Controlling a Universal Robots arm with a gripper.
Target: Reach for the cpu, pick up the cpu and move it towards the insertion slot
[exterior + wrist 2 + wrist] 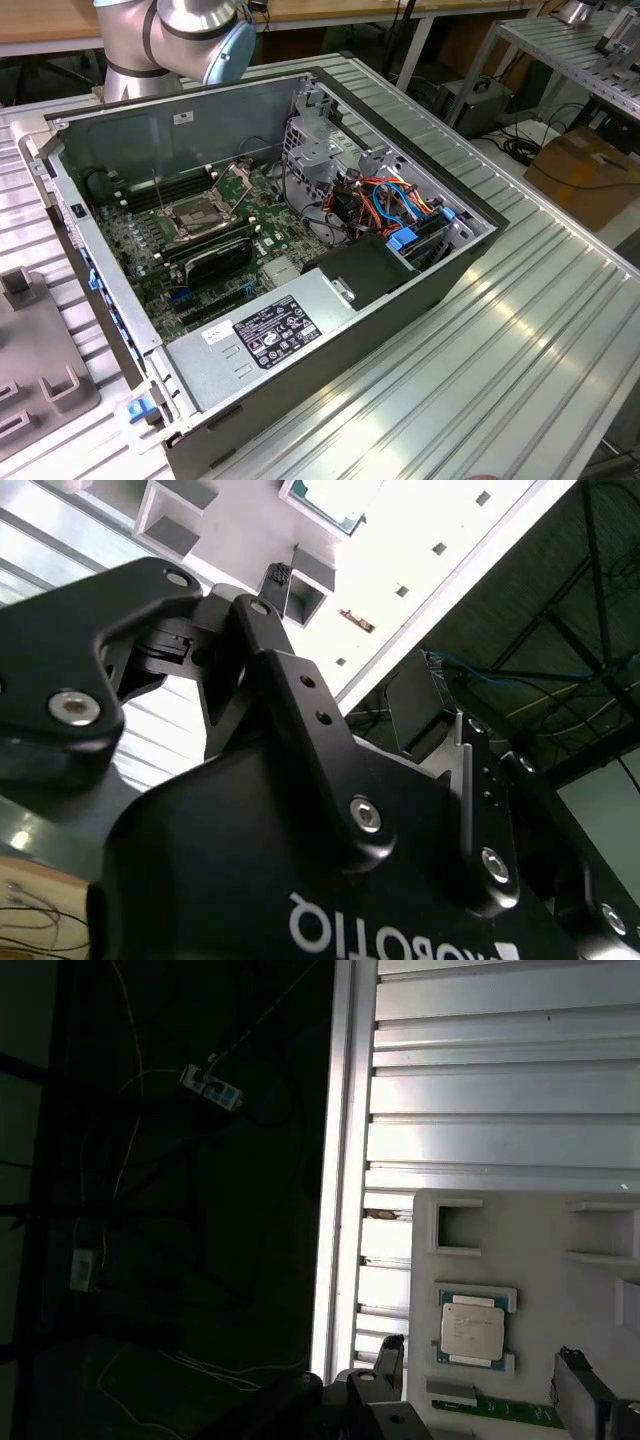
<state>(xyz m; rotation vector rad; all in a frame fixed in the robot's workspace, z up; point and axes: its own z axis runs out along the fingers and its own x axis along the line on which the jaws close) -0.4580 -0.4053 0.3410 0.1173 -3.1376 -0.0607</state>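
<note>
The cpu [472, 1331], a small pale silvery square chip, lies flat in a pocket of a light grey holder block [530, 1240] in the first wrist view. My gripper [481, 1352] hovers over it, open, with one dark fingertip [391, 1350] on one side of the chip and the other on the opposite side. Nothing is held. In the second wrist view the black finger linkage [250, 680] spreads wide before the same pale block [180, 510]. The insertion slot [195, 216], a shiny metal frame with a dark centre, sits on the motherboard inside the open computer case [330, 330].
The arm's silver and blue joint [195, 30] stands behind the case at the exterior view's left. A grey power-supply box [260, 340] fills the case's front, with a drive cage and coloured cables [400, 205] at the exterior view's right. Ribbed metal tabletop [480, 370] surrounds the case.
</note>
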